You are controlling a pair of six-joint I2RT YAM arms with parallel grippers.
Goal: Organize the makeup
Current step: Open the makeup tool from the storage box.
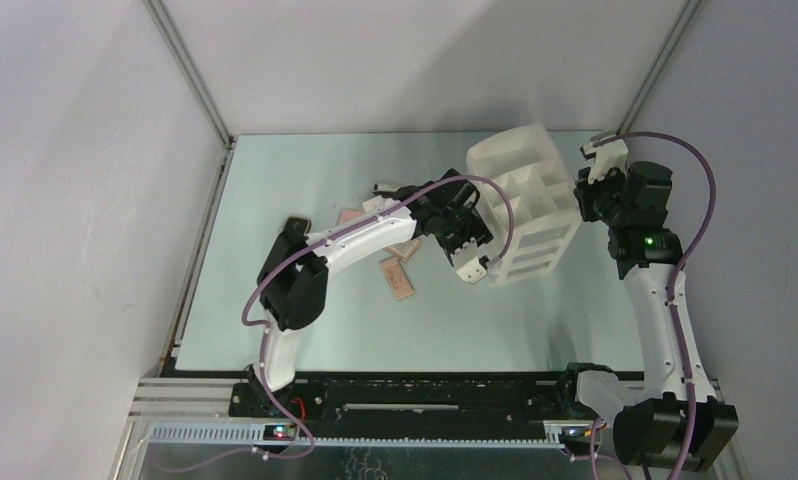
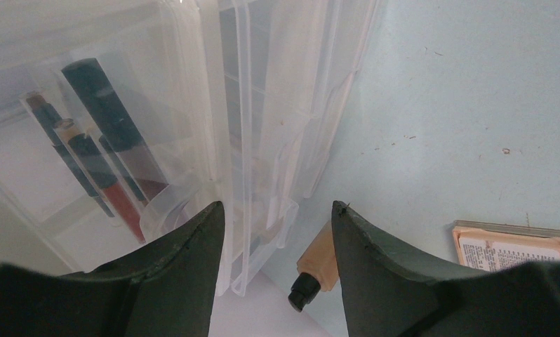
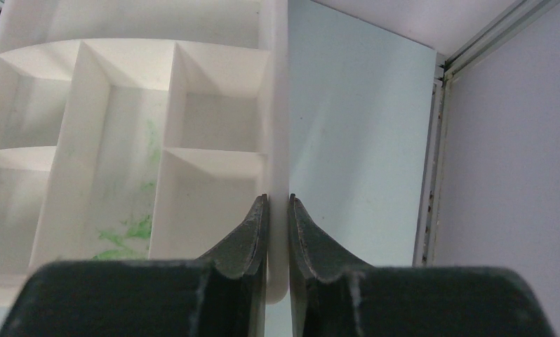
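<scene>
The white organizer [image 1: 540,235] is the biggest thing here, and much of it is hidden. From above, the left arm covers its left side. In the right wrist view six open compartments show, the nearest of them cut off by the fingers. One compartment floor has green smears.

The right gripper [image 3: 278,200] is clenched on the organizer's right-hand wall, one finger inside and one outside. The left gripper [image 2: 277,210] is at the organizer's left side. Its jaws are released and well apart, with the edge of the translucent wall showing in the gap. I cannot see either finger touching that wall.

Just beside the organizer's left wall, on the table [image 2: 460,105], lies one beige bottle [image 2: 318,263] with a black cap. Its upper end is hidden behind the left gripper's finger. One flat palette [image 2: 509,246] lies further from the organizer, cropped by the picture's edge. From above, two pinkish palettes [image 1: 399,279] lie left of the organizer, and some small pieces beyond the arm are too small to make out.

Inside the organizer, blurred by the wall, at least three pencils or tubes [image 2: 105,119] lean together.
</scene>
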